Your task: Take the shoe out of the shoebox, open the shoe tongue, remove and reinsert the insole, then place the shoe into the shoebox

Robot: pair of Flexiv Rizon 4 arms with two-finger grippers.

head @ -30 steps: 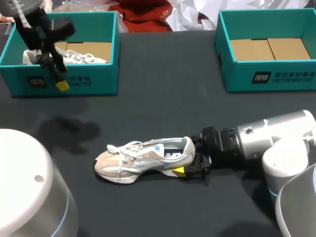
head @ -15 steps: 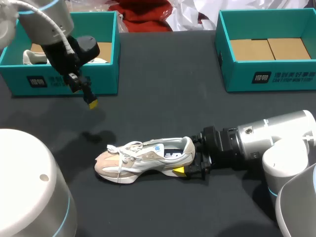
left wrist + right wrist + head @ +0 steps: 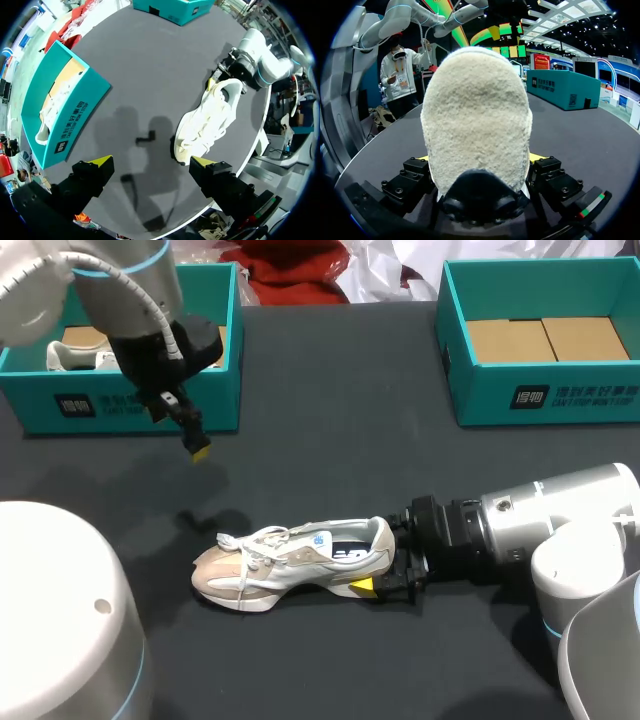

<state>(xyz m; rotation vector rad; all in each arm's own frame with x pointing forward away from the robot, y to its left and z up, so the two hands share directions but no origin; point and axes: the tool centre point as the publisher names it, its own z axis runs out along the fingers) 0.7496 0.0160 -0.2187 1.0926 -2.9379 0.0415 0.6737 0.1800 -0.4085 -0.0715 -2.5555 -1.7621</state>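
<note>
Head view: shoe (image 3: 290, 565) lies on the tabletop (image 3: 330, 420), its heel grasped by the right hand (image 3: 385, 578) and its toe pointing straight away from that hand. Left hand (image 3: 152, 162), released and empty, hovers with the shoe ahead of it.

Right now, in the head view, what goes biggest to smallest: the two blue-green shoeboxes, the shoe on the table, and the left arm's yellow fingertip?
1. The left shoebox and right shoebox look alike, so I can't rank them.
2. The shoe on the table.
3. The left arm's yellow fingertip.
</note>
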